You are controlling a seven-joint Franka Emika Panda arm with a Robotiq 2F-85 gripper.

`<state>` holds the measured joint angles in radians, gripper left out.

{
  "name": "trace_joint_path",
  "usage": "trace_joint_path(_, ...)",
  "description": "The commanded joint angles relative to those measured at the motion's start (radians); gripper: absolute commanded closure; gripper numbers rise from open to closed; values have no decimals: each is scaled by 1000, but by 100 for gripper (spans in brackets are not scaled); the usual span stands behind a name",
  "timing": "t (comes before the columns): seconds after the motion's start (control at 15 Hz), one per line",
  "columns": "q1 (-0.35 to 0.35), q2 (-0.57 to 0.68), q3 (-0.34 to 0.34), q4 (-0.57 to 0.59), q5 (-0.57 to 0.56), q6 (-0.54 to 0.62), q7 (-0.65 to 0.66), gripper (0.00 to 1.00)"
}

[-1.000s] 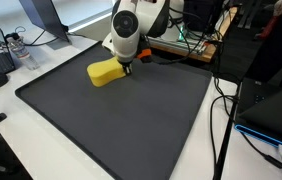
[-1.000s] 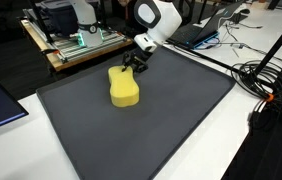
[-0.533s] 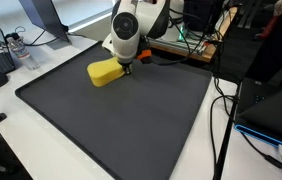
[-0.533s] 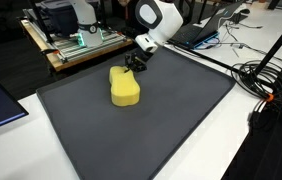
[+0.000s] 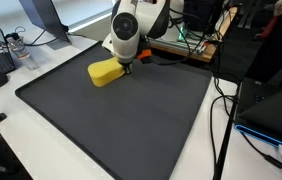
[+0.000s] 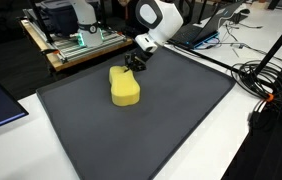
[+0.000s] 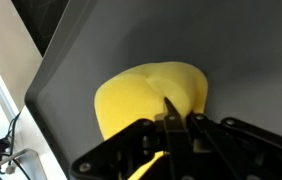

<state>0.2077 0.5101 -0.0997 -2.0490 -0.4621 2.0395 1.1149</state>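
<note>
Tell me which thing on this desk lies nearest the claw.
The yellow sponge on the dark mat: the shut claw is right at its edge, whereas the cables lie off the mat, far from it.

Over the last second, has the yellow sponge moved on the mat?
No. The yellow sponge lies at the same spot near the black mat's far edge in both exterior views, with the shut tool at its end.
</note>
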Motion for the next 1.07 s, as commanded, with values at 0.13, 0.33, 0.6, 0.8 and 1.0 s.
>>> trace_joint_path(0.13, 2, 8, 9, 14, 11, -24, 14, 98)
trace_joint_path(0.33, 3, 8, 8, 14, 8, -24, 15, 98)
trace_joint_path(0.6, 4, 9, 7, 14, 7, -27, 20, 98)
trace_joint_path(0.8, 6, 10, 7, 15, 2, -30, 20, 98)
trace_joint_path(1.0, 8, 9, 5, 15, -2, -36, 23, 98)
